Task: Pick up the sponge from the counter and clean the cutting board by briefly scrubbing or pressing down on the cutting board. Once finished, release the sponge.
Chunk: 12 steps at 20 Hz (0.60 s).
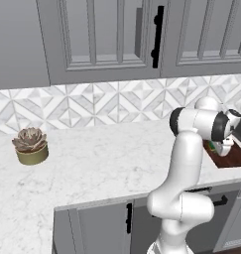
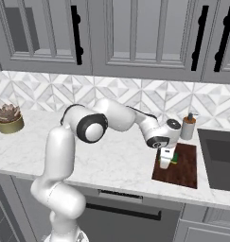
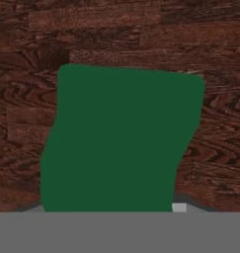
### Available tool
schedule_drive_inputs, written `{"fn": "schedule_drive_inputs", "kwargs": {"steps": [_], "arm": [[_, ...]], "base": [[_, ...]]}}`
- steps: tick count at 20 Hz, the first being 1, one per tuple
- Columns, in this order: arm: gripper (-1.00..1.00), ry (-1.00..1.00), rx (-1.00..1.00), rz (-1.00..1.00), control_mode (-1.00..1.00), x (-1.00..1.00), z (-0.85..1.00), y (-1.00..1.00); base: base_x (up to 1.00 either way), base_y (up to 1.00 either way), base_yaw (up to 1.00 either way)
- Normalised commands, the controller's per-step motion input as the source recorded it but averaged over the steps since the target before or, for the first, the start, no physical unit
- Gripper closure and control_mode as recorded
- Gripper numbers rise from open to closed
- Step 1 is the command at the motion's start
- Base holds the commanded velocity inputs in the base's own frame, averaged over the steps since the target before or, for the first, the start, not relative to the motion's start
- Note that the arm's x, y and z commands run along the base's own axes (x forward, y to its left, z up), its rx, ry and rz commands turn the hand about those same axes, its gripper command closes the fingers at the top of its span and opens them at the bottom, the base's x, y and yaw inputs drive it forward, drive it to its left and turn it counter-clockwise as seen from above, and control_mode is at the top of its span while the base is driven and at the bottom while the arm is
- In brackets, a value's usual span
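The arm reached forward and down over the right end of the marble surface point(image 2: 111, 163), with the pincer point(image 2: 166, 159) low over the near-left part of the cutting board point(image 2: 182, 168). The pincer was pinching the sponge point(image 2: 167, 157): in the right base view the small green-and-yellow block sat between the fingers, just at the board. In the hand view the sponge's dark green face point(image 3: 119, 141) lay against the reddish-brown wood grain point(image 3: 141, 34), with board visible on 3 sides of it. Whether the yellow underside was already touching the wood could not be told for certain, though it looked at or very near contact.

The step in hand appeared to be the scrub itself. To do it well, the grip should stay firm while the arm presses straight down, so the soft block squashes evenly rather than twisting out. Any stroke should be short and run toward the board's middle, since the sponge sat close to the left edge. The soap bottle point(image 2: 188, 126) stood just behind the board, so travel that way should be limited. Release should come after the press, with the sponge resting flat.
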Motion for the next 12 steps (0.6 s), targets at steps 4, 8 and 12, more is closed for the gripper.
{"fn": "schedule_drive_inputs", "kwargs": {"steps": [4, 8, 12], "arm": [[1.00, 0.03, 0.00, -0.16, -1.00, 0.00, 0.34, -0.35], [1.00, 0.20, 0.00, -0.25, -1.00, 0.00, 0.31, -0.67], [1.00, 0.26, 0.00, -0.13, -1.00, -0.02, -0.15, -0.82]], "base": [[0.00, 0.00, 0.00], [0.00, 0.00, 0.00], [0.00, 0.00, 0.00]]}}
